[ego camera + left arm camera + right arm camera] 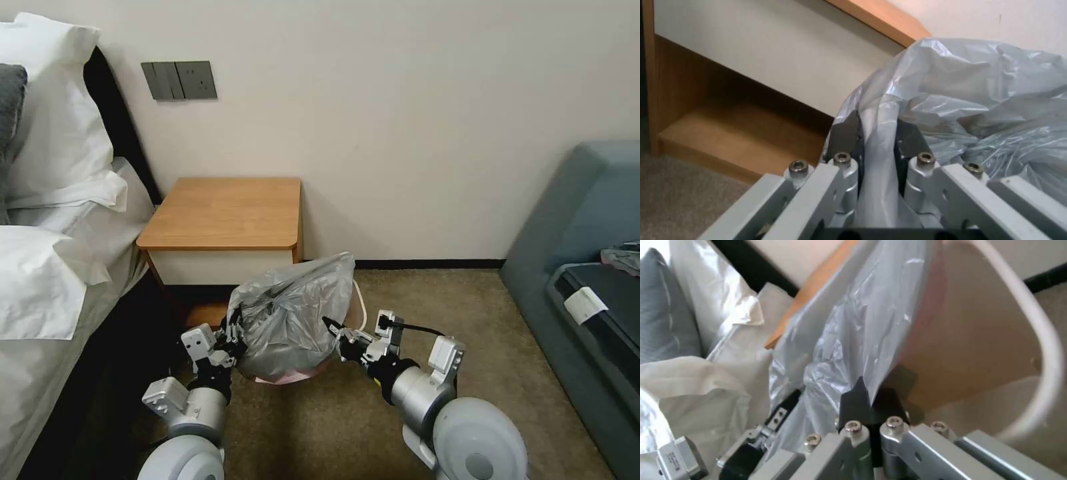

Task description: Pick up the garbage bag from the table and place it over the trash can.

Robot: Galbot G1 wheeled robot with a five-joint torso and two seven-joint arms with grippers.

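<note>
The left gripper (235, 331) is clamping its jaws on the garbage bag (293, 313) at nine o'clock; the right gripper (335, 331) is pinching its three o'clock edge. The bag is hanging over the trash can (1031, 320), below the desk (227, 212). Thin film might slip free.

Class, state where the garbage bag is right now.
In the head view the garbage bag hangs between the left gripper and right gripper, in front of the table, over the trash can.
</note>
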